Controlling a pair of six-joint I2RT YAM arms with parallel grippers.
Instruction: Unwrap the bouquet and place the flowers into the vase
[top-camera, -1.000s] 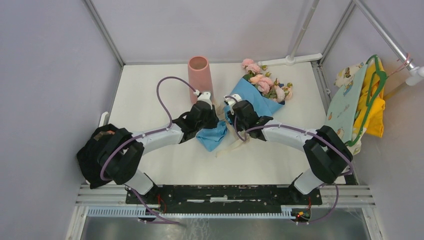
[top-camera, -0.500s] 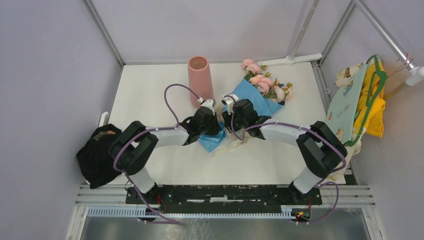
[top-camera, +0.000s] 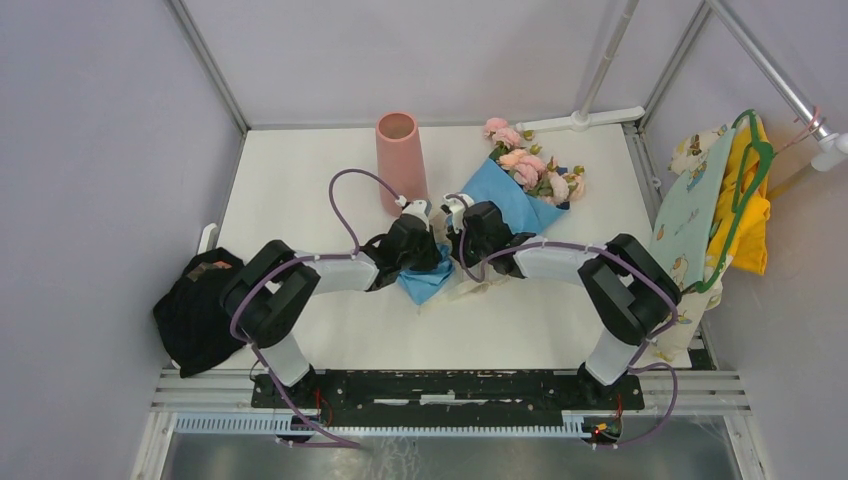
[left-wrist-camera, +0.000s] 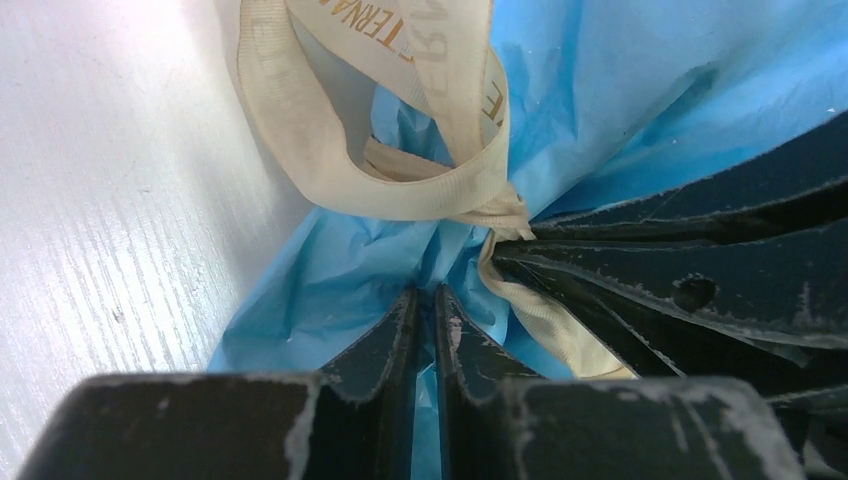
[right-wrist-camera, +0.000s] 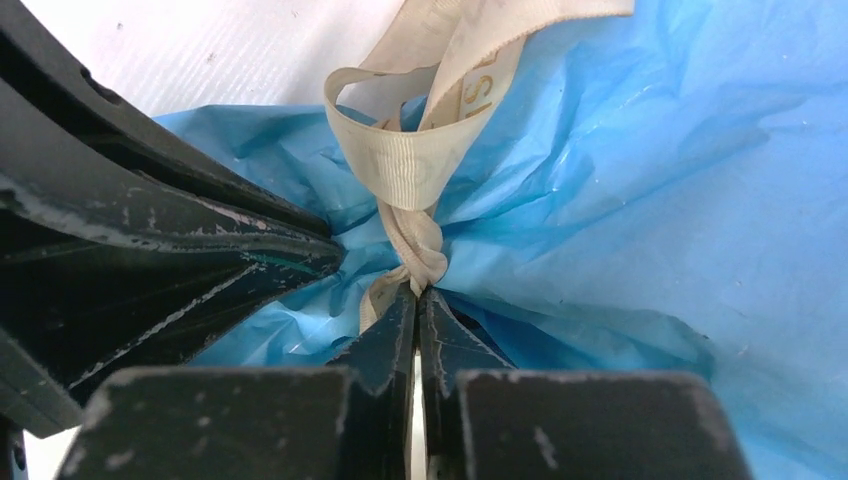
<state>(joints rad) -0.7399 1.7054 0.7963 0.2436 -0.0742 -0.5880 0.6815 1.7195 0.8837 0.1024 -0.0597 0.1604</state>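
Tabletop (top-camera: 300, 180): white, carrying the vase and the bouquet.
Bouquet (top-camera: 510, 195): lies flat at far centre-right, long axis diagonal; heads point far-right, the tied end points near-left.
Paper wrap (left-wrist-camera: 620, 90): light blue, crumpled and gathered at the tied end.
Vase (top-camera: 400, 160): salmon-pink cylinder, upright, mouth up, left of the bouquet and apart from it.
Flowers (top-camera: 530, 168): pink and peach heads, all inside the wrap's far-right opening.
Left end effector (left-wrist-camera: 427, 300): pinched shut on a fold of paper wrap beside the tie.
Right end effector (right-wrist-camera: 417, 298): closed on the ribbon's twisted knot.
Ribbon (right-wrist-camera: 400, 170): cream, printed, looped around the gathered wrap.
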